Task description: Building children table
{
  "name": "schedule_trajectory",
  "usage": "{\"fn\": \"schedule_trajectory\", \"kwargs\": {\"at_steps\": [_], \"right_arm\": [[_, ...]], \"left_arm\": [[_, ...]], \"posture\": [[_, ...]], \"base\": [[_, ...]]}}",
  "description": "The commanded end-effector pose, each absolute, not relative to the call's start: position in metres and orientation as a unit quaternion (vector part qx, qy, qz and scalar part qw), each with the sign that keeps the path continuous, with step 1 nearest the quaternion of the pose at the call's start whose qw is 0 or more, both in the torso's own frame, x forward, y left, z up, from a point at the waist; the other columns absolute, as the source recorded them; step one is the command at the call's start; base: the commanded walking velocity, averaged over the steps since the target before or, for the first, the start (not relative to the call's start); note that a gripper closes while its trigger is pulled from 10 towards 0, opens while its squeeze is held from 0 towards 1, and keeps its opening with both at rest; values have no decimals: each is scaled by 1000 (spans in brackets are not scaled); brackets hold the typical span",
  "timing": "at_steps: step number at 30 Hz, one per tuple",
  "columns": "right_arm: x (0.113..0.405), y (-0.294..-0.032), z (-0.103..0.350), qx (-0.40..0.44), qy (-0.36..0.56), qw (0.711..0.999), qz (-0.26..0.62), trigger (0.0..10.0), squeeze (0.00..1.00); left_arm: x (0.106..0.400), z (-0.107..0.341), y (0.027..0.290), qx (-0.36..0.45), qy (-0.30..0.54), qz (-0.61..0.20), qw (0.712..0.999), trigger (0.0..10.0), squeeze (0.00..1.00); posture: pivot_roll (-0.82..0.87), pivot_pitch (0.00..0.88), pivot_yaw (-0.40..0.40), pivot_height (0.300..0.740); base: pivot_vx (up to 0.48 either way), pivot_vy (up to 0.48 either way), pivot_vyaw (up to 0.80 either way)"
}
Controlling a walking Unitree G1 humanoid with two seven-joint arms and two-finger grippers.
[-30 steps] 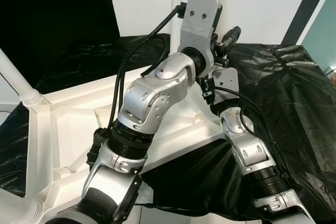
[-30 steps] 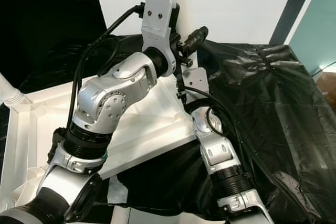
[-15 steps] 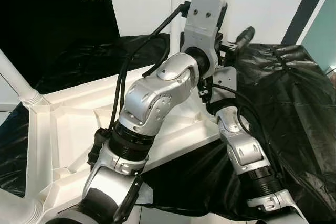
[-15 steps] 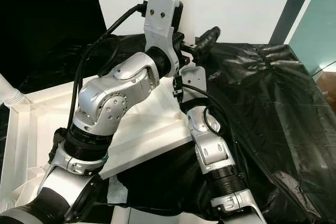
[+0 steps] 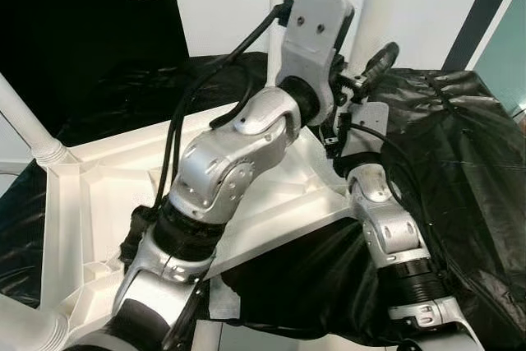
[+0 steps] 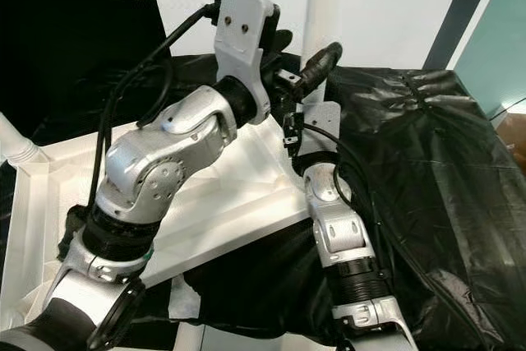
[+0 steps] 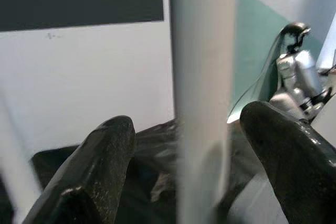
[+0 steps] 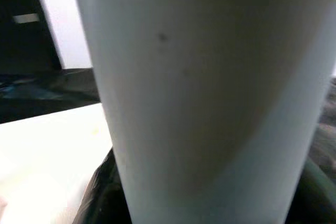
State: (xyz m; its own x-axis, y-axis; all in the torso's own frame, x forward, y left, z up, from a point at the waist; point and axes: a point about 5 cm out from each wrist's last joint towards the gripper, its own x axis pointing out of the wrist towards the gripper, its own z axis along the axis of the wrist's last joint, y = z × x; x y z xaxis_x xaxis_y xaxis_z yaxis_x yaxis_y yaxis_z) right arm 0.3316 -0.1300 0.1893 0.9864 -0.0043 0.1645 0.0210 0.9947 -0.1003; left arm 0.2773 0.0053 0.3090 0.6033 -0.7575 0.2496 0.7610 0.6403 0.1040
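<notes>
Upside-down white table top lies on black sheeting, one fitted leg rising at its near-left corner. At the table top's right corner an upright white leg stands. The left gripper straddles this leg, fingers spread on either side and not touching it. The right gripper reaches it from beside the same corner; whether its fingers grip cannot be told.

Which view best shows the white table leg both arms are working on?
The left wrist view: the white table leg stands upright between the left end effector's spread fingers. The right wrist view is a blurred close-up of it; in the eye views the arms mostly hide it.
</notes>
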Motion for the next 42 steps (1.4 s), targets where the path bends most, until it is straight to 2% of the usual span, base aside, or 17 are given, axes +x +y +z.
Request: {"fn": "schedule_trajectory", "kwargs": {"at_steps": [1, 7, 17, 23, 30, 42], "right_arm": [[334, -136, 191, -48, -79, 996, -9, 10000, 0], [330, -153, 189, -68, -75, 995, -25, 10000, 0], [314, -155, 180, -74, -74, 994, -21, 10000, 0], [305, -152, 170, -85, -63, 994, -9, 10000, 0], [291, -148, 158, -78, -46, 996, -4, 10000, 0], [286, -155, 142, -33, -14, 999, -25, 10000, 0]], "left_arm": [[266, 305, 2, 15, -142, -513, 846, 10000, 0], [270, 278, 15, 41, -116, -490, 863, 10000, 0], [271, 241, 30, 73, -69, -473, 875, 10000, 0], [265, 218, 36, 86, -35, -498, 862, 10000, 0], [254, 200, 42, 63, 13, -522, 851, 10000, 0], [247, 196, 46, 71, 22, -534, 843, 10000, 0]], "posture": [[-23, 0, -8, 740], [-31, 0, -6, 740], [-39, 4, 3, 740], [-41, 2, 3, 740], [-42, 4, 11, 740], [-38, 10, 20, 740]], "base": [[0, 0, 0], [0, 0, 0], [0, 0, 0], [0, 0, 0], [0, 0, 0], [0, 0, 0]]}}
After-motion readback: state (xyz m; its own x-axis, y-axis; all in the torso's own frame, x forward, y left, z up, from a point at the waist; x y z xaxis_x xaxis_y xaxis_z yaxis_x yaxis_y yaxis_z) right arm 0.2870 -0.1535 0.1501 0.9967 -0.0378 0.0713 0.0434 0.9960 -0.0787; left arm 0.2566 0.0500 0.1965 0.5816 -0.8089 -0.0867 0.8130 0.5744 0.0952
